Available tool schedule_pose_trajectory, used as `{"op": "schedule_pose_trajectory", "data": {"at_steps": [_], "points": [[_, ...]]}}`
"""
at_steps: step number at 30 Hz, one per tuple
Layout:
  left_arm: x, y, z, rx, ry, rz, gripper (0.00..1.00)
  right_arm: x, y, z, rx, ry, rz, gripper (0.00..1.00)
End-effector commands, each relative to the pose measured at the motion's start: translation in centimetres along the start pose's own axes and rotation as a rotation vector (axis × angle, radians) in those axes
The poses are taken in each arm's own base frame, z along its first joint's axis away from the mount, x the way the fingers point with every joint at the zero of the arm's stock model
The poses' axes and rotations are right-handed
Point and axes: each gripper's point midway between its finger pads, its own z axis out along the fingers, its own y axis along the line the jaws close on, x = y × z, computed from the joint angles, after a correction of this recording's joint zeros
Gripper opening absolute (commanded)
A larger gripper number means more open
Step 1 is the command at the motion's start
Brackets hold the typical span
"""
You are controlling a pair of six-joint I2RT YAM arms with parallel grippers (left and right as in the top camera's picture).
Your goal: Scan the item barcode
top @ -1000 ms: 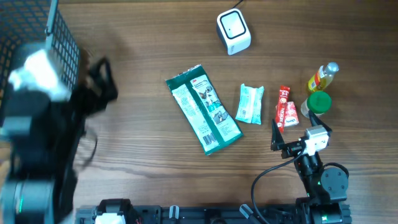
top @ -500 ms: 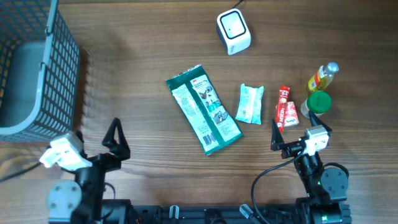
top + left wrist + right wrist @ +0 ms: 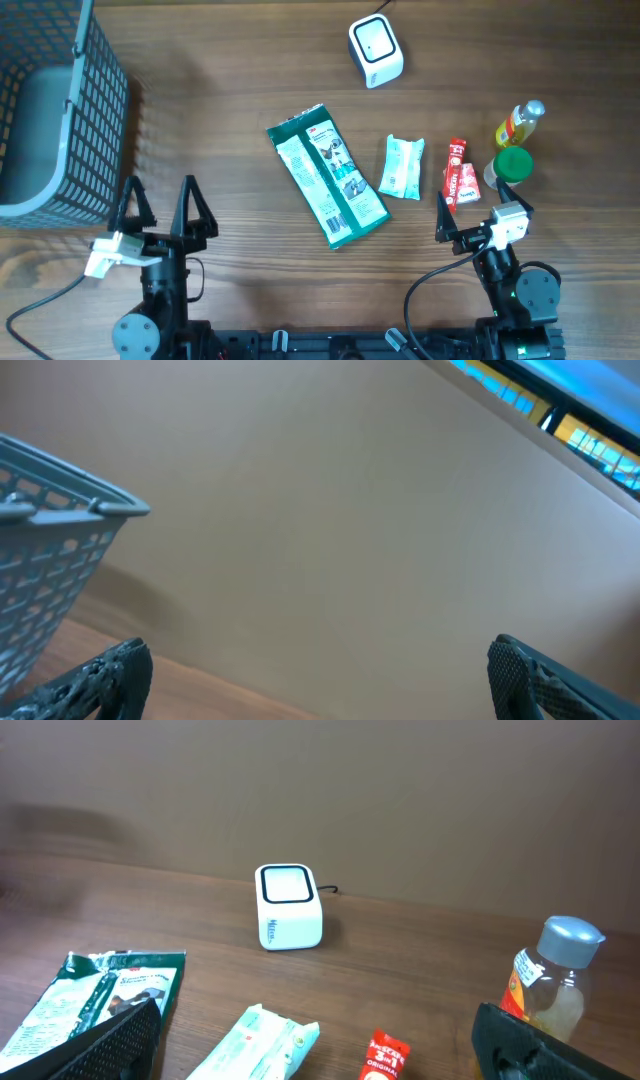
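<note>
Flat on the brown wooden table (image 3: 230,90), about mid-scene: a dark green printed foil packet (image 3: 327,174) (image 3: 100,995), long side slanted from far-left to near-right, touched by neither arm. Just right of it, apart, a pale mint soft wipes pack (image 3: 402,167) (image 3: 265,1040). Further right, a narrow red sachet with white lettering (image 3: 458,172) (image 3: 385,1058). Beyond that, near the right edge, a small clear bottle of yellow liquid with a grey cap (image 3: 520,123) (image 3: 550,982), and just near of it a round green lid (image 3: 513,164); a clear jar sits under that lid.

Far of the packets, well apart from them: a white cube-shaped barcode scanner with a dark-framed window (image 3: 376,50) (image 3: 288,906), black cord trailing off its far side.

At the near right edge, the right gripper (image 3: 480,212) (image 3: 325,1055), jaws spread wide and empty, close to the near end of the red sachet, not seen touching it.

At the near left, the left gripper (image 3: 160,192) (image 3: 320,695), likewise spread wide, holding nothing, pointing towards the far side.

In the far left corner, a grey-blue plastic mesh basket (image 3: 100,90) (image 3: 40,550), upright.
</note>
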Motion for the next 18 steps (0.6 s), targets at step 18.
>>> {"op": "schedule_pose_trajectory", "data": {"at_steps": [18], "points": [[12.6, 4.9, -3.0, -0.010, 0.478, 0.435, 1.00, -0.2, -0.2, -0.1, 0.012, -0.010, 0.007, 1.00]]}}
